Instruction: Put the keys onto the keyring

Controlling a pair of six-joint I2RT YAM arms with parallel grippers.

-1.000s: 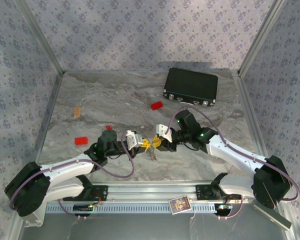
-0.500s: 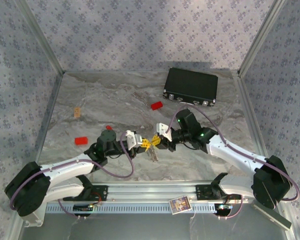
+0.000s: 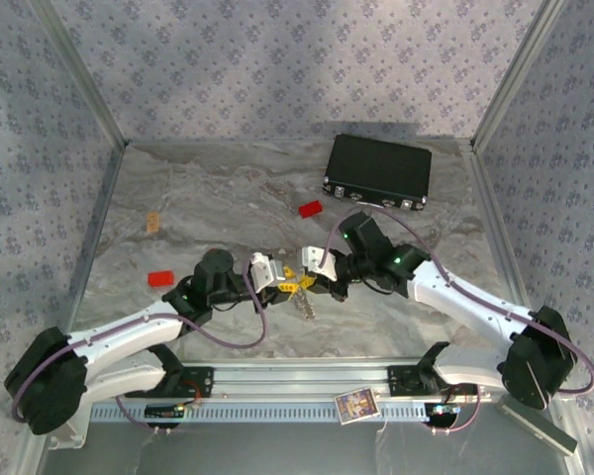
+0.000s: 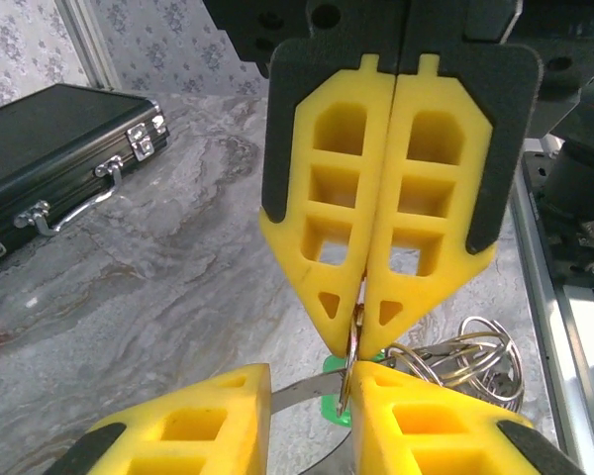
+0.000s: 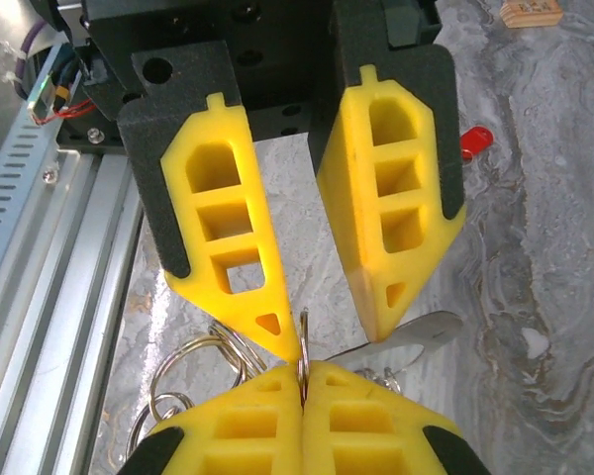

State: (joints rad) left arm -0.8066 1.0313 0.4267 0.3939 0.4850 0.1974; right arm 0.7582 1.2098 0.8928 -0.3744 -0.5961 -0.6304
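right jaws: clamped shut on keyring | left jaws: parted, tips either side of that ring | green key: just beneath both jaws

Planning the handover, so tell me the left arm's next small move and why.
Probably draw the left fingers back off the keyring. They stand open around its edge, while the right fingers are shut on it, so the ring looks held without them.

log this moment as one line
left claw: open, keyring between its fingers | right claw: shut on keyring | place: centre front of table
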